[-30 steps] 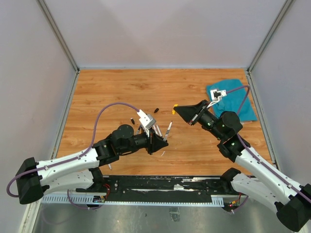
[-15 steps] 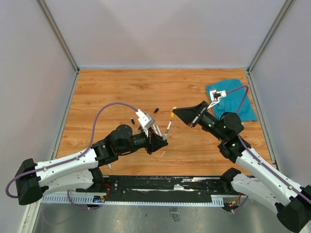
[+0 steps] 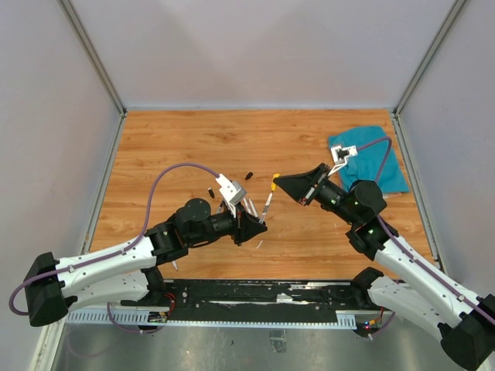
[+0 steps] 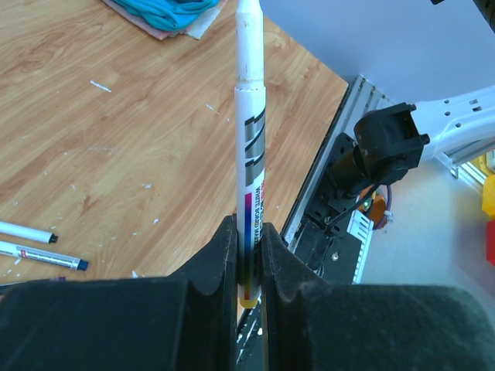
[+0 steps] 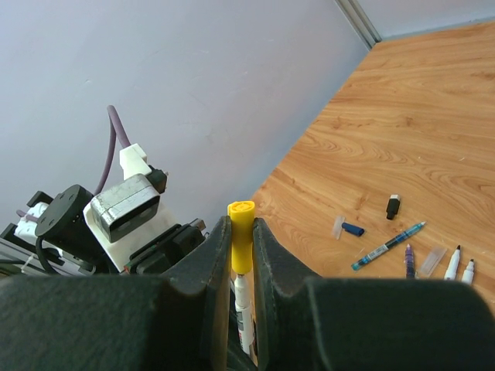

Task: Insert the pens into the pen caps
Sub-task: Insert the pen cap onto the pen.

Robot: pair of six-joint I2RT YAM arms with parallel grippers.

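My left gripper (image 4: 249, 232) is shut on the lower barrel of a white pen (image 4: 250, 147) with a yellow end. The pen points up and away toward the right arm. My right gripper (image 5: 240, 226) is shut on a yellow pen cap (image 5: 241, 212). The pen's tip (image 5: 242, 297) meets the cap's lower mouth between the right fingers; how deep it sits is hidden. From the top view, the pen (image 3: 267, 205) runs from the left gripper (image 3: 254, 224) up to the cap (image 3: 275, 180) at the right gripper (image 3: 281, 181), above the table's middle.
More pens (image 5: 387, 246) and loose dark caps (image 5: 394, 206) lie on the wooden table (image 3: 170, 147) near the left gripper. Two pens (image 4: 31, 243) show at the left wrist view's lower left. A teal cloth (image 3: 373, 158) lies at the back right.
The right gripper has carried the yellow cap a little nearer, bringing it onto the pen's tip. The left arm has barely moved.
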